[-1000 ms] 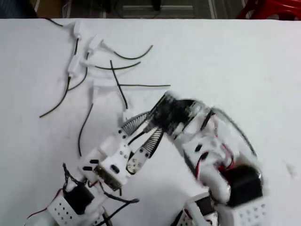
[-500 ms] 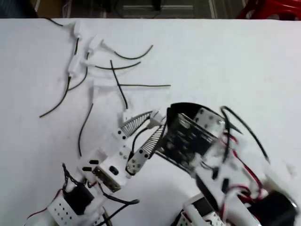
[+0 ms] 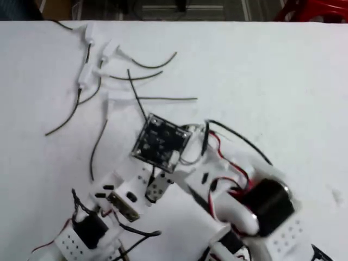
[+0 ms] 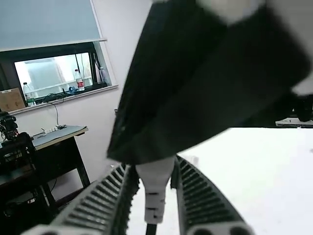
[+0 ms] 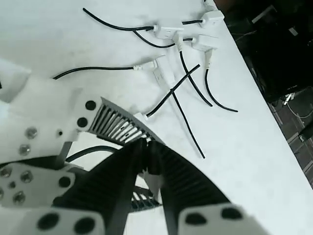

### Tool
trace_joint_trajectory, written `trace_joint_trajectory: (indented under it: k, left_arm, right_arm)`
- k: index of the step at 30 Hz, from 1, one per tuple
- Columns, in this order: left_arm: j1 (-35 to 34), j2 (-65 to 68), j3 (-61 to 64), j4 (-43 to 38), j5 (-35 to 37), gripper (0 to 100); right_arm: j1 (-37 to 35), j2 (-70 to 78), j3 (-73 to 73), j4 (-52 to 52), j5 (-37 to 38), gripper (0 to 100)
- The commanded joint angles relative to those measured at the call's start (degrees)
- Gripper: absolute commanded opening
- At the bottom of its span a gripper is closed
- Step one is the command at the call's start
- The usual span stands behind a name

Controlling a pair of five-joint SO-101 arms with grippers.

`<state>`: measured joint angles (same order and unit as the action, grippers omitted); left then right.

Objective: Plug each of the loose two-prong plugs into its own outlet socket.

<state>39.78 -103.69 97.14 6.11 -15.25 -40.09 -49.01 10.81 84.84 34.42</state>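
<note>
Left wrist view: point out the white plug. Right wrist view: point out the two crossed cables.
white plug [image 4: 155, 204], left wrist view, on its ribbed neck.
crossed cables [image 5: 172, 90], right wrist view, where they cross.

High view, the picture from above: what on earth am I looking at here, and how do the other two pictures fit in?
Two small robot arms sit side by side at a white table. The high view looks down from a fixed camera. The other two pictures come from a camera on each arm's wrist. Short black cords with white ends lie loose on the table. The left hand is shut on one white plug piece, and the right hand sits right up against it.
</note>
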Motion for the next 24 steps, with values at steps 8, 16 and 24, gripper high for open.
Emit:
trace_joint_trajectory:
  k: [8,16,24]
  left_arm:
    - [-0.1,-0.9,-0.2,-0.2,-0.3,2]
    - [-0.1,-0.9,-0.2,-0.2,-0.3,2]
    - [-0.1,-0.9,-0.2,-0.1,-0.3,2]
  right_arm:
    - [15.3,0.7,13.6,-16.8,5.0,1.9]
    - [17.8,0.2,15.1,-17.8,5.7,1.9]
    - [17.4,0.2,4.3,-14.2,5.3,1.9]
